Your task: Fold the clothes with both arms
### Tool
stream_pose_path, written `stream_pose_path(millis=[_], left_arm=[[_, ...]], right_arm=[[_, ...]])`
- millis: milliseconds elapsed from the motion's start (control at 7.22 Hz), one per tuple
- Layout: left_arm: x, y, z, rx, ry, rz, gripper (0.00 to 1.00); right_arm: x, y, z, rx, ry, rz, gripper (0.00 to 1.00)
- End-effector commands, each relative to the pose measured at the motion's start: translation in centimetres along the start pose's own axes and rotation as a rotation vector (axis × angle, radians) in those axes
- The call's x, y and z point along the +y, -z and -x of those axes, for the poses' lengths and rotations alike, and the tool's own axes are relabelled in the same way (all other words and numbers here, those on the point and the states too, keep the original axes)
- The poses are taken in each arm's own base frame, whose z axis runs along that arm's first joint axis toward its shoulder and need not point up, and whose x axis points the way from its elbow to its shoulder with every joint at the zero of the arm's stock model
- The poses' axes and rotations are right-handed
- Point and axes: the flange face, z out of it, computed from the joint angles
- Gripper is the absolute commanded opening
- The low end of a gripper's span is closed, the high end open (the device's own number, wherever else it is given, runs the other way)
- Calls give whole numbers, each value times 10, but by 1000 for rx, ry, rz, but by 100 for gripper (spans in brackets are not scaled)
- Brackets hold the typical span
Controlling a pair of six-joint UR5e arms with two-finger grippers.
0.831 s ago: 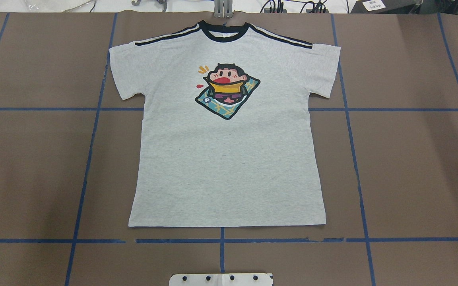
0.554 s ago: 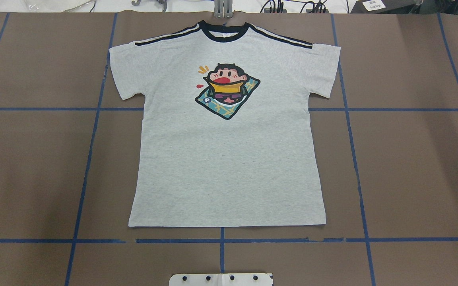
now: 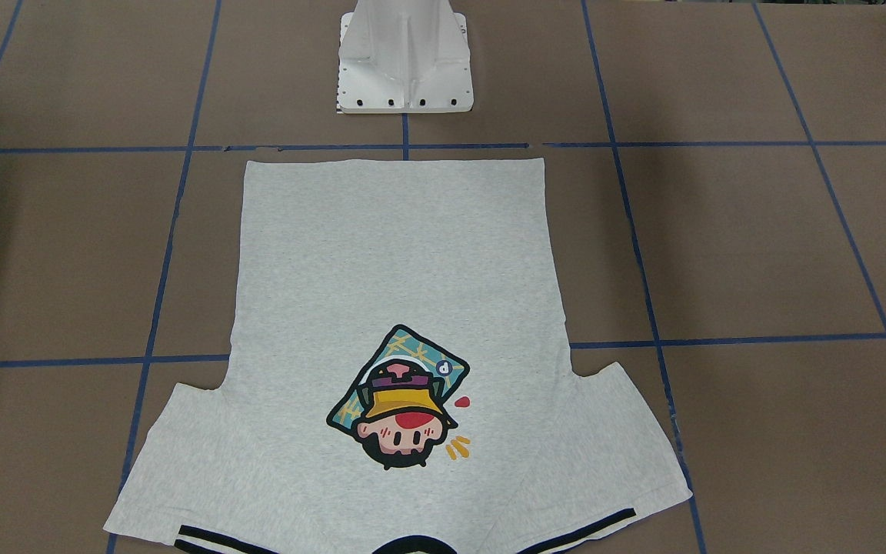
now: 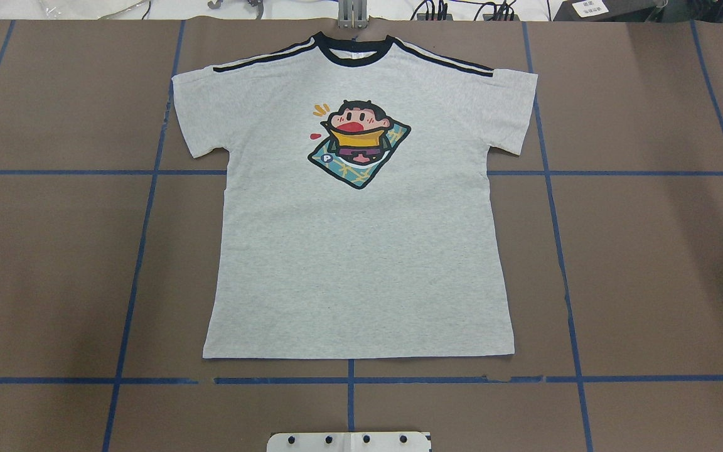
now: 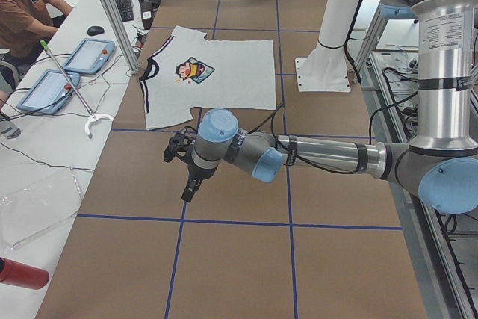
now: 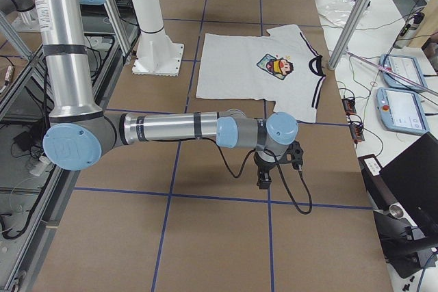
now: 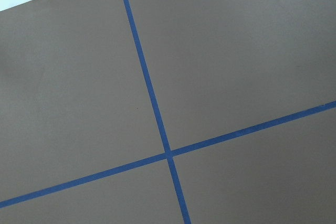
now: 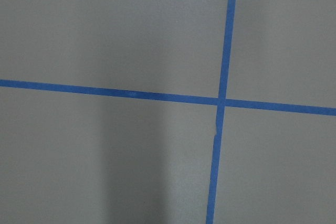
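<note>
The clothes are one light grey T-shirt (image 4: 355,263) with a black collar and a cartoon print, lying flat and face up on the brown table, collar toward the far edge. It also shows in the front-facing view (image 3: 397,254) and both side views (image 5: 239,72) (image 6: 233,66). My left arm reaches out low over the table beyond the shirt's left sleeve, its gripper (image 5: 190,186) pointing down; I cannot tell whether it is open or shut. My right arm mirrors it past the right sleeve, and its gripper (image 6: 263,178) cannot be judged either. Both wrist views show table, the left one also a red cylinder.
Blue tape lines (image 4: 349,380) grid the table. The white pedestal base (image 3: 404,69) stands by the shirt's hem. A side bench holds tablets (image 5: 89,54), a white-hooked stick (image 5: 71,84) and a red cylinder (image 5: 19,274); a person (image 5: 22,5) sits there.
</note>
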Motion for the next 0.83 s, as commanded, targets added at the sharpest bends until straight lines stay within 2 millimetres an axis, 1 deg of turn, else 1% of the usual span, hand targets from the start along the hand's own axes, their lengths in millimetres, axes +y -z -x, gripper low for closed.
stream_pose_path(millis=[0, 138, 277, 415, 554, 692], left_arm=[[2, 1, -5, 36, 1, 4, 100], [5, -3, -5, 87, 14, 17, 100], [4, -1, -8, 92, 12, 16, 100], [5, 0, -8, 89, 9, 12, 100], [4, 0, -8, 89, 6, 10, 100], [3, 1, -9, 89, 6, 9, 100]], right_arm=[[-5, -4, 20, 3, 27, 7, 100], [-19, -1, 40, 0, 9, -1, 100], [-30, -3, 60, -4, 22, 1, 100], [-45, -9, 76, -9, 66, -28, 100], [-57, -23, 87, -23, 63, -76, 100], [-77, -43, 97, -48, 51, -128, 100]])
